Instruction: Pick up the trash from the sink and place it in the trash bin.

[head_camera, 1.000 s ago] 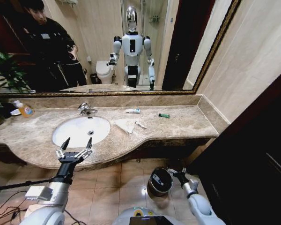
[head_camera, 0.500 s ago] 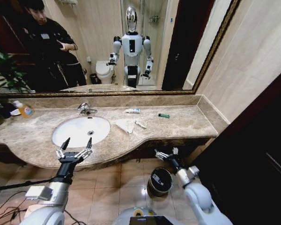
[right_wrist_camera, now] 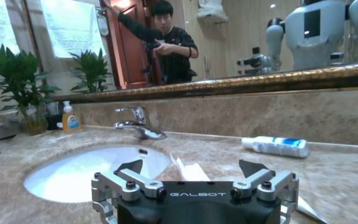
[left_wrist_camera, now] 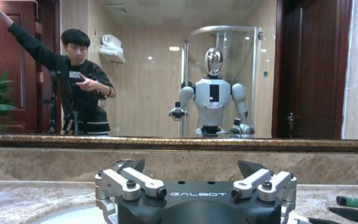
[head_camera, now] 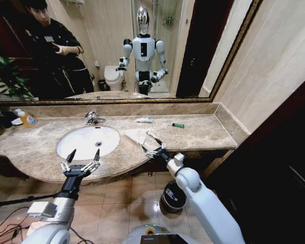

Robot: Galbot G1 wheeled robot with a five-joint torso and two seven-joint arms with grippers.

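The trash lies on the marble counter to the right of the sink (head_camera: 88,141) (right_wrist_camera: 86,170). It is a crumpled white tissue (head_camera: 135,135) (right_wrist_camera: 188,170), a white-and-blue tube (head_camera: 144,120) (right_wrist_camera: 275,144) and a small green piece (head_camera: 178,125) (left_wrist_camera: 356,202). My right gripper (head_camera: 151,147) (right_wrist_camera: 195,184) hovers open at the counter's front edge, just right of the tissue and holding nothing. Open and empty, my left gripper (head_camera: 81,162) (left_wrist_camera: 195,184) stands at the counter's front edge before the basin. The trash bin (head_camera: 173,195) sits on the floor under the counter, partly hidden by my right arm.
A chrome tap (head_camera: 94,118) (right_wrist_camera: 138,128) stands behind the basin. An orange-liquid bottle (head_camera: 26,119) (right_wrist_camera: 71,119) and plants stand at the counter's far left. A mirror backs the counter; a dark wall closes the right side.
My right arm has risen from beside the bin on the floor up to the counter edge near the tissue. The left arm has not moved.
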